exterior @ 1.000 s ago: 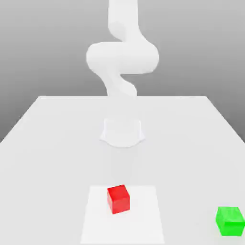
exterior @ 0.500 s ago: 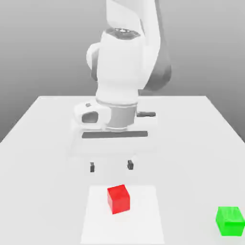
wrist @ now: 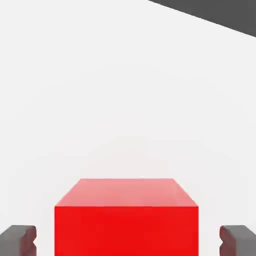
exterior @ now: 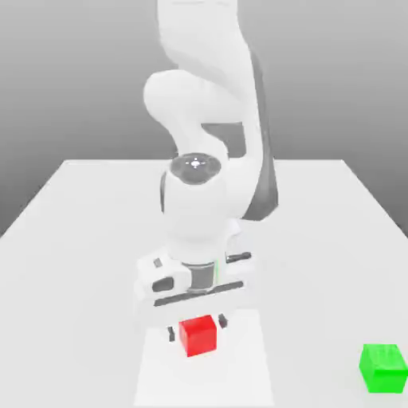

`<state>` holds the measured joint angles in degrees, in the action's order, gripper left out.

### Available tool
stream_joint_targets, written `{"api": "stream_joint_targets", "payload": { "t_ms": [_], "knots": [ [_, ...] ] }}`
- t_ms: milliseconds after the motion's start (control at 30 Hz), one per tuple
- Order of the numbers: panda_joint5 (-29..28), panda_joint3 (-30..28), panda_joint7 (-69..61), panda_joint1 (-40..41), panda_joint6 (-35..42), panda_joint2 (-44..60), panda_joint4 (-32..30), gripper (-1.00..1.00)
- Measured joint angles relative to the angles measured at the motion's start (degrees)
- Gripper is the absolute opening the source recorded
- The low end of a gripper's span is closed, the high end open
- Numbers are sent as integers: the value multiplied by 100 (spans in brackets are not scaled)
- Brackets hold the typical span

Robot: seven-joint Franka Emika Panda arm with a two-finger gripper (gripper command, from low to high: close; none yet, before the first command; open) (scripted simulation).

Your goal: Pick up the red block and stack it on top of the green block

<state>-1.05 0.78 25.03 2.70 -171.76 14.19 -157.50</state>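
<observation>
Red block [exterior: 198, 335], a small glossy cube, is the landmark for everything else, and it rests flat on the table, not yet lifted. Around it spreads the broad white tabletop [exterior: 80, 239], bare apart from the two cubes. Rising behind the red block and bending over it is the white Franka arm [exterior: 203, 199], folded low so that its hand points straight down onto the cube, a posture that suits a top-down grasp. Under the red block lies a paler square patch [exterior: 151, 374] of the table surface, with the cube near its far edge. The two-finger gripper [exterior: 196, 327] sits directly over the red block; in the hand view the dark fingers [wrist: 19, 239] stand apart on either side of the red block [wrist: 126, 220], each with a sliver of table showing between pad and cube face, so the gripper [wrist: 128, 240] straddles it without clamping it. That placement looks like the instant before the squeeze. Green block [exterior: 383, 367], a cube of similar size, waits well away from the red block toward the exterior view's right, top face uncovered, ready to receive it.
</observation>
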Motion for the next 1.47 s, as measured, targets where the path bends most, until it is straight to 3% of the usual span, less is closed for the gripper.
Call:
{"api": "stream_joint_targets", "payload": {
  "t_ms": [167, 533, 833, 1167, 1300, 1333, 1467],
  "knots": [
    [-14, 6, 15, 8, 10, -9, 0, -100],
    [102, 133, -53, 90, 1132, -1305, -173, -100],
    [182, 726, 1478, -894, 1841, -896, 932, -100],
    [-306, 1174, 3775, -2008, 2547, -223, 2287, -100],
    [-627, 1034, 4191, -2253, 2026, 473, 2452, -100],
    [-695, 979, 4245, -2302, 1881, 636, 2464, 100],
    [-695, 979, 4245, -2302, 1881, 636, 2464, 100]
  ]
}}
